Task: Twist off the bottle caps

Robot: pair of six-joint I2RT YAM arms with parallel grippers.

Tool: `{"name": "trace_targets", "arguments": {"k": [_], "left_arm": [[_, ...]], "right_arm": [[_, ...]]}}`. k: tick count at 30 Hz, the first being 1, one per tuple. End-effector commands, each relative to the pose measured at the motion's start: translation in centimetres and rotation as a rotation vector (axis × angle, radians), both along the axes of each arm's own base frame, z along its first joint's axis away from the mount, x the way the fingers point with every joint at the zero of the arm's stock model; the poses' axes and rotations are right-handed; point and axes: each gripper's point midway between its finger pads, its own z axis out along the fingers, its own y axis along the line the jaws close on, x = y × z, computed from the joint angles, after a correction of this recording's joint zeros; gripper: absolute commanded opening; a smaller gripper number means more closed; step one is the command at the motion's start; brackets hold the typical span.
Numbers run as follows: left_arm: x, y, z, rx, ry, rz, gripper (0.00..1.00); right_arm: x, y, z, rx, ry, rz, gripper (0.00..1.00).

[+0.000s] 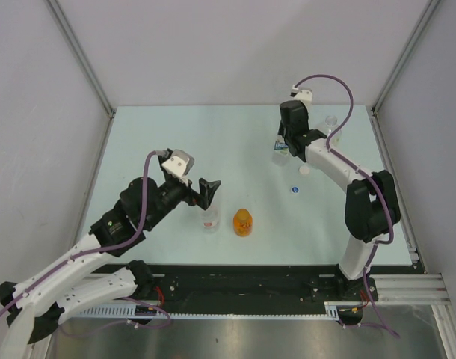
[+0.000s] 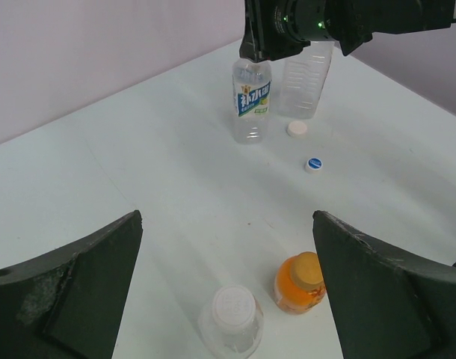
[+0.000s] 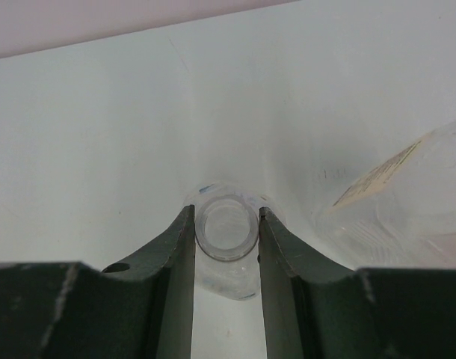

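Orange-brown cap [image 2: 309, 271] seated on orange bottle [image 2: 294, 293]; white cap [image 2: 232, 305] seated on small clear bottle [image 2: 229, 335]. Left end effector [image 1: 208, 192] near both, jaws wide, nothing held. Blue cap [image 2: 313, 164] and loose white cap [image 2: 296, 129] lie on bench [image 1: 176, 134]. Right end effector [image 3: 226, 217] pinched narrow on open neck of blue-labelled bottle [image 2: 252, 101]. Judged halfway. Next: steady one small bottle, grip its cap squarely, twist.

We see clear, glossy plastic in the blue-labelled bottle [image 2: 252, 97] and the jug-like bottle [image 2: 306, 82]; the table [image 1: 176, 142] looks smooth and matt, and the fingers [image 2: 71, 292] of the left gripper [image 2: 226, 218] are matt black, faintly scuffed.
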Motion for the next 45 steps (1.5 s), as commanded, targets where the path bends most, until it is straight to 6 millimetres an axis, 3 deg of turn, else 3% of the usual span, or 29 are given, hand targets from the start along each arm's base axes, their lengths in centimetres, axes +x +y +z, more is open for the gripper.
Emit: {"name": "trace_targets", "arguments": {"k": [1,8,17,22,45], "left_arm": [[0.4,0.1,-0.3,0.010,-0.003,0.018,1.00],[0.5,-0.3,-0.6,0.013,0.004,0.010,1.00],[0.4,-0.4,-0.7,0.006,0.013,0.004,1.00],[0.3,-0.6,-0.7,0.005,0.017,-0.004,1.00],[0.2,-0.9,-1.1,0.003,0.034,-0.014,1.00]], "right_arm": [[1.6,-0.4,1.4,-0.003,-0.056,-0.028,0.00],[1.1,-0.4,1.0,0.002,-0.035,-0.028,0.00],[0.3,0.5,3.0,0.021,-0.063,0.006,0.43],[0.0,0.6,3.7,0.028,-0.073,0.012,0.57],[-1.0,0.7,4.9,0.035,-0.072,0.032,0.63]]}}
